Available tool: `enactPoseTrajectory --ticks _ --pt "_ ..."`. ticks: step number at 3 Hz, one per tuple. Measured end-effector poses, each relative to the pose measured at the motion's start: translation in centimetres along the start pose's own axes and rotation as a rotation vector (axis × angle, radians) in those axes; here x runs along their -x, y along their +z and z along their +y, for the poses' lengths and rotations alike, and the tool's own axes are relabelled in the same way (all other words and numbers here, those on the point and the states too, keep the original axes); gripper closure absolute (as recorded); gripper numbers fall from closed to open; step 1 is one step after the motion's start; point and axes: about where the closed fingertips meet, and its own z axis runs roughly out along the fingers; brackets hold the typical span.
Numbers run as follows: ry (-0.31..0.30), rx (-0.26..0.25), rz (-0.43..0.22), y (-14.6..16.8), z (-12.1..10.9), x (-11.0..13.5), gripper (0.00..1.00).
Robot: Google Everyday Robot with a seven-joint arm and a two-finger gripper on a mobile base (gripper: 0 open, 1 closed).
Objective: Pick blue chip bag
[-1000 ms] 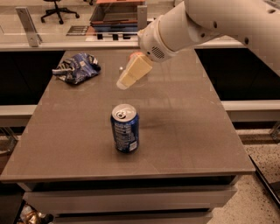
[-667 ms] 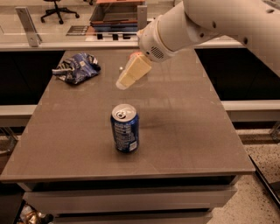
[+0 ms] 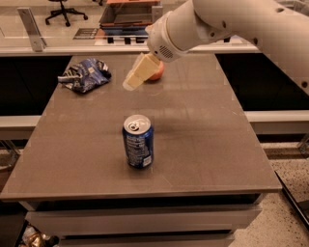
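The blue chip bag (image 3: 86, 75) lies crumpled at the far left of the grey table (image 3: 193, 144), dark blue with white and silver markings. My gripper (image 3: 134, 78) hangs from the white arm above the far middle of the table, to the right of the bag and apart from it. It holds nothing. A red apple (image 3: 157, 72) shows partly behind the gripper.
An upright blue soda can (image 3: 138, 141) stands in the middle of the table, nearer than the gripper. The white arm reaches in from the upper right. A counter with a tray (image 3: 128, 14) runs behind the table, and a chair (image 3: 65, 9) stands beyond it.
The gripper has shifted slightly left toward the bag. The apple now shows behind it. The bag and can have not moved.
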Motion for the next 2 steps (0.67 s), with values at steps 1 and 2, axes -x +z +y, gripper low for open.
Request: enactPoseTrajectory --ticks 1,2 --pt "-0.031 0.044 -0.037 4.0 -0.5 2.3 0.0" --pt "-0.064 0.094 -0.062 8.5 -0.3 4.7 0.0"
